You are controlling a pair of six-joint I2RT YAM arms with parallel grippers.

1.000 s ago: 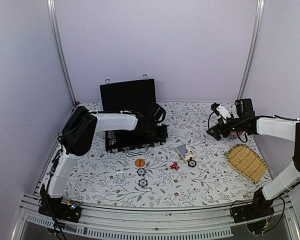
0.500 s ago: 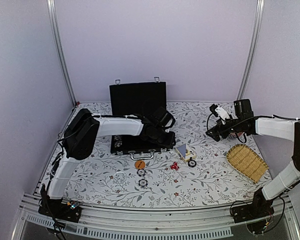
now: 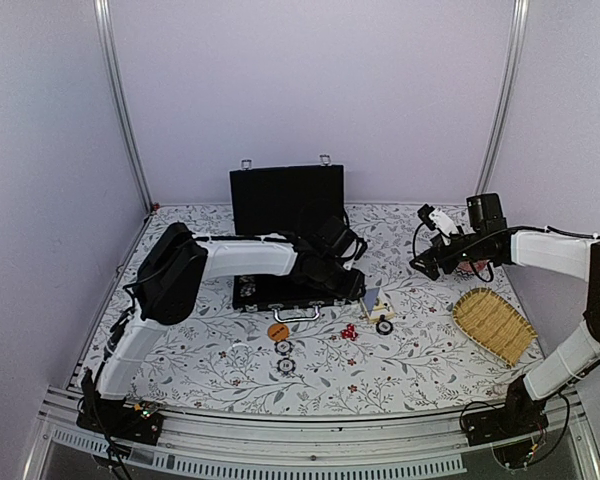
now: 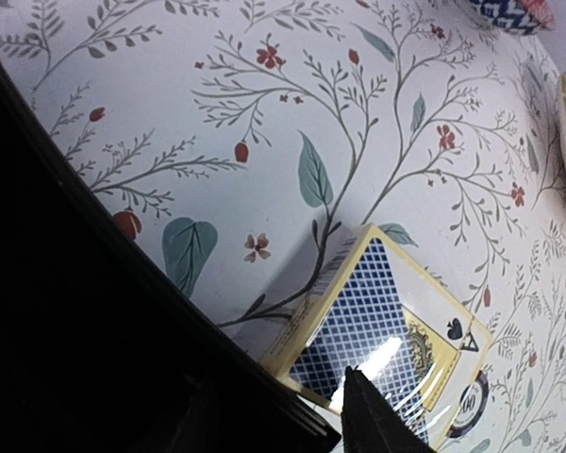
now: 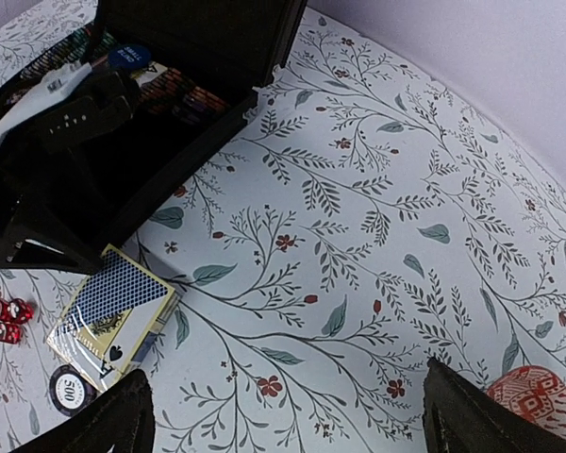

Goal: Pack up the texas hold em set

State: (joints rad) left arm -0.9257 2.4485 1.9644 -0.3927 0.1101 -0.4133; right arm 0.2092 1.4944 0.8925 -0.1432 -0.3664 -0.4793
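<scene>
**A:** Where does the case sit?

**B:** The black case (image 3: 298,288) lies open on the tabletop (image 3: 410,375), with its lid upright on the far side and its handle facing the arm bases. The right wrist view shows racked chips (image 5: 174,94) inside it.

**A:** And the left arm?

**B:** The left arm (image 3: 242,256) rises from its base and bends at an elbow left of the case. Its forearm runs across above the case, and the wrist ends at the case's right end. The left jaws are low at that corner. One dark fingertip (image 4: 366,422) shows against the card deck (image 4: 387,330), and the rest nearly merges with the black wall. The jaws are partly open.

**A:** The right arm?

**B:** The right arm (image 3: 545,250) folds up from its base, with the forearm reaching back toward the case. It hangs above the tabletop, well right of the case. The right jaws are spread wide with nothing between them, and its fingers (image 5: 108,420) sit at the lower corners of its own view.

**A:** Loose pieces?

**B:** The deck lies just beside the case's right front corner, with a single chip (image 3: 384,326) next to it. The red dice (image 3: 349,331) are in front of the case's right end. The orange disc (image 3: 278,329) is just in front of the handle, and two loose chips (image 3: 284,346) lie in front of it. The basket (image 3: 492,325) and the red dish (image 5: 530,396) are well right of the case
</scene>
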